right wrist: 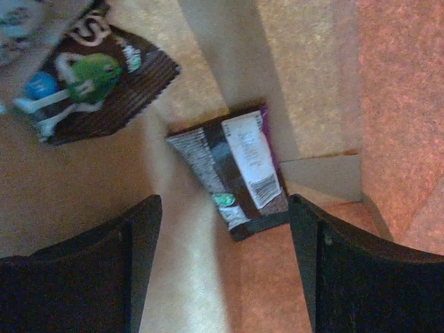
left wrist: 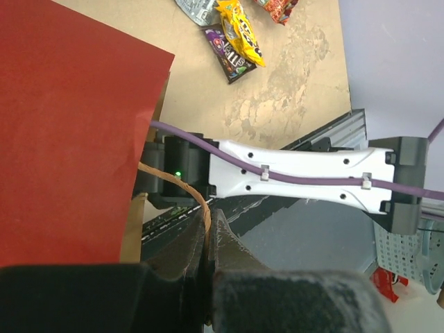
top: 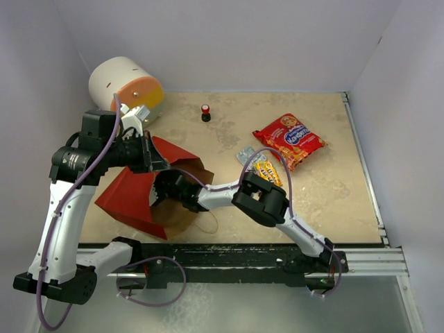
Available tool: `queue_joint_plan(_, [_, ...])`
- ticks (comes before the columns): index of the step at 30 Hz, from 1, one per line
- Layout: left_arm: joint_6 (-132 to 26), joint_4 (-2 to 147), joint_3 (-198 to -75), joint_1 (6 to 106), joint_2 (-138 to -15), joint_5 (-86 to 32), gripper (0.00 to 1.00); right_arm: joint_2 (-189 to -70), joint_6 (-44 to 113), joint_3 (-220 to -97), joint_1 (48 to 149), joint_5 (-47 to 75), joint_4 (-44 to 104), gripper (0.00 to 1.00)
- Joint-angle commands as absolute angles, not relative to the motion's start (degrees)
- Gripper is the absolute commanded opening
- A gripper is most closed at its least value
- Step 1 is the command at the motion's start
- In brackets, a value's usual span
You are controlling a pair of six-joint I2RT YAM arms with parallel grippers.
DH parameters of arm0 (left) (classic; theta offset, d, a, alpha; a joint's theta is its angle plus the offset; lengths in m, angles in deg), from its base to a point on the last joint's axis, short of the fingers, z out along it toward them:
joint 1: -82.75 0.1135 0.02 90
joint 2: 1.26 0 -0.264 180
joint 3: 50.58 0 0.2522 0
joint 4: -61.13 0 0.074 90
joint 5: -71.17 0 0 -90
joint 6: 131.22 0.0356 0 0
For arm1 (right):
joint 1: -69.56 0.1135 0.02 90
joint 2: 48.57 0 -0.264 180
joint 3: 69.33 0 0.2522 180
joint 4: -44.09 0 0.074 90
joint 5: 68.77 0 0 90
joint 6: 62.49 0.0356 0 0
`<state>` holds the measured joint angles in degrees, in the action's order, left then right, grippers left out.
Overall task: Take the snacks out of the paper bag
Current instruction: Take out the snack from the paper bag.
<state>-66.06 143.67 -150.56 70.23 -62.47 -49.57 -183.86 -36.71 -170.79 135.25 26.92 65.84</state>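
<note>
while the left gripper [left wrist: 206, 232] pinches the twine handle [left wrist: 182, 186] of the bag [top: 128, 198], the right gripper [right wrist: 223, 208] stands wide inside it. a dark packet [right wrist: 232, 163] lies on the bag floor just ahead, between the fingers [right wrist: 104, 270], long axis slightly slanted to the reach; right arm nearer.

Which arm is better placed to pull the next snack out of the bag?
Right: the right gripper, open, is inside the bag over a packet. The left gripper is shut on the handle.
</note>
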Motion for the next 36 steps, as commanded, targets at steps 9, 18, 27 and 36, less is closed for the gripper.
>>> queue_joint_plan(9, [-62.36,145.45,-152.91,70.09,-62.53,-53.18,0.0,-193.39,-38.55,-186.81,131.69,29.4,63.51,0.76])
queue_joint_plan(18, [-62.97,145.78,-152.64,70.09,-61.58,-51.45,0.0,-194.65,-38.37,-186.92,129.96,29.78,65.01,0.49])
queue_joint_plan(27, [-65.47,145.52,-152.26,70.09,-60.85,-46.76,0.0,-191.42,-38.19,-181.6,130.03,30.62,68.16,0.23])
queue_joint_plan(36, [-67.86,144.04,-152.15,70.09,-61.07,-42.3,0.0,-179.52,-32.5,-165.93,132.11,27.51,75.06,0.17])
